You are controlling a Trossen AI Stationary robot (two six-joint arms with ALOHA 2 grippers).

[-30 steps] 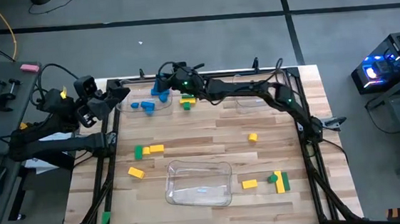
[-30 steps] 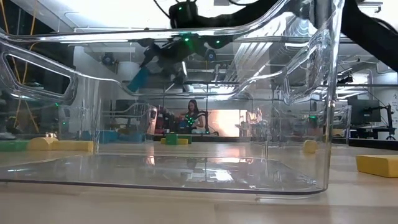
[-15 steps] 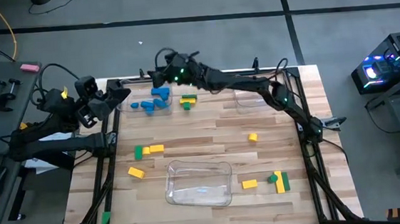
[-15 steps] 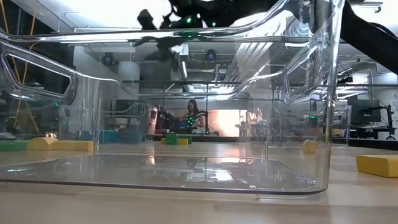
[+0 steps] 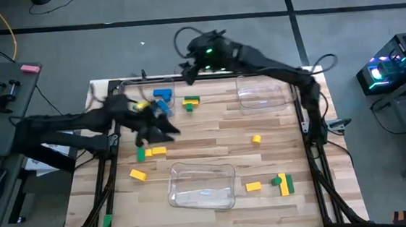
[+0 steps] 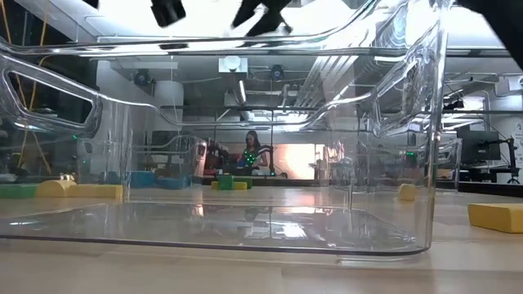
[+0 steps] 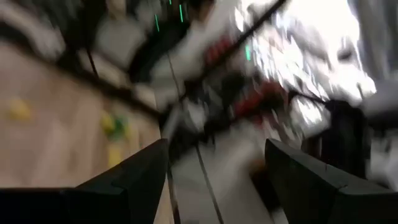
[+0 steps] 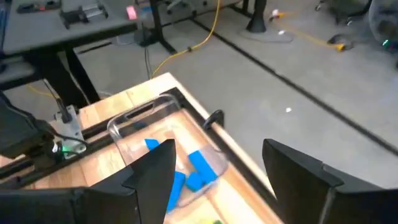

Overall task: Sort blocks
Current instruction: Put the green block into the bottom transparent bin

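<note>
Several blue blocks lie in a clear tray at the far left of the table, also seen as blue blocks in the right wrist view. Green and yellow blocks lie loose on the wood: a pair by that tray, a green and a yellow at the left, a yellow cube, and others near the right near corner. My left gripper is open and empty above the table's left part. My right gripper is open and empty, high over the far edge.
A second clear tray stands at the near middle and fills the low view with its wall. A third clear tray sits at the far right. Black frame rails run along the table's left and right edges. A person shows far off in the room.
My right gripper has let go of a blue block over the far-left tray, then risen and drawn back toward the far edge and right. My left arm has swung quickly from the table's left edge out over the table, toward the green and yellow blocks.
</note>
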